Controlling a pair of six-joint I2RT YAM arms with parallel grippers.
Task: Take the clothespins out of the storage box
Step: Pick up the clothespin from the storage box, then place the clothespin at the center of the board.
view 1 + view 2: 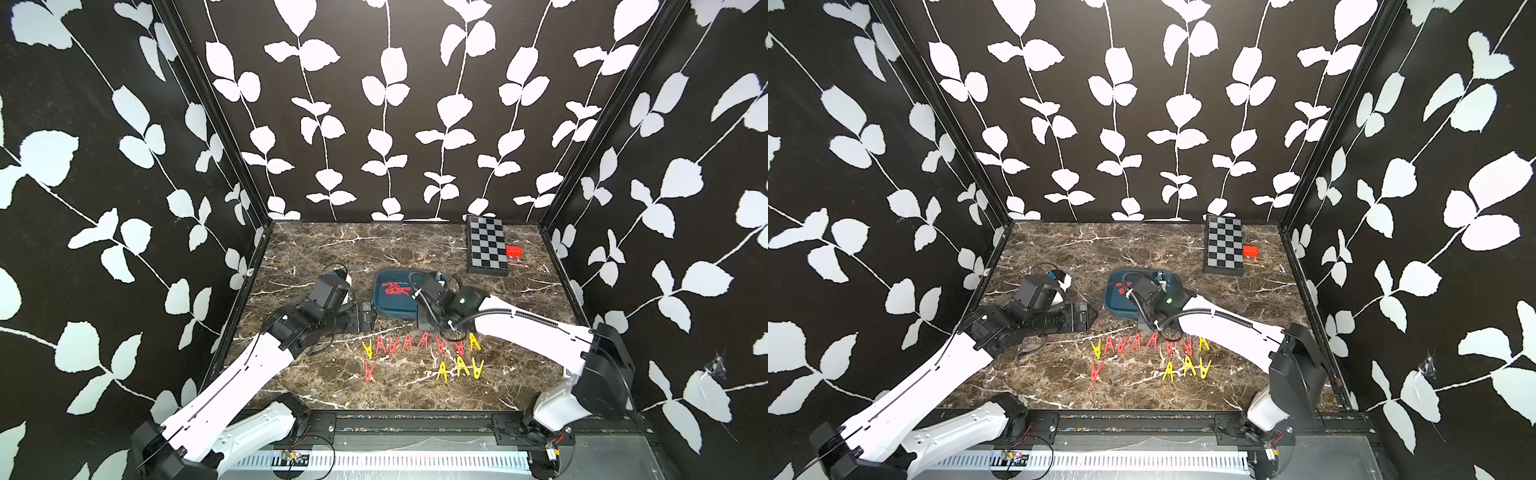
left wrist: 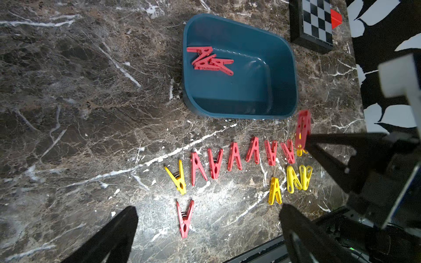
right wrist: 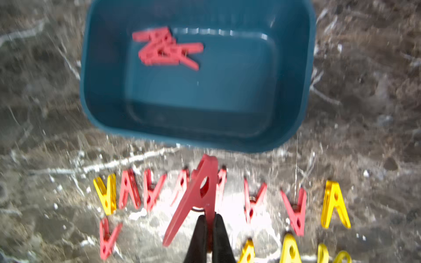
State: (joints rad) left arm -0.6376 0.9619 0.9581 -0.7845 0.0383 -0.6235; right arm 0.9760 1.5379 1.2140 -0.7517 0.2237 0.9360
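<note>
We are clamping our right tool [image 3: 209, 216] on one red clothespin [image 3: 200, 193].
Our left tool [image 2: 207, 206] is gaping; twelve clothespins [image 1: 409, 343] are lying at the storage box's [image 2: 250, 102] six o'clock, three inside; checkerboard box [image 1: 486, 245] at one.

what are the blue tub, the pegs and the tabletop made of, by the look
Storage box: likely moulded plastic, smooth, slightly glossy, glints along its inner bend. Clothespins: probably plastic too, flat uniform red or yellow. Tabletop: brown marble look, white veins; stone or print, cannot tell.
</note>
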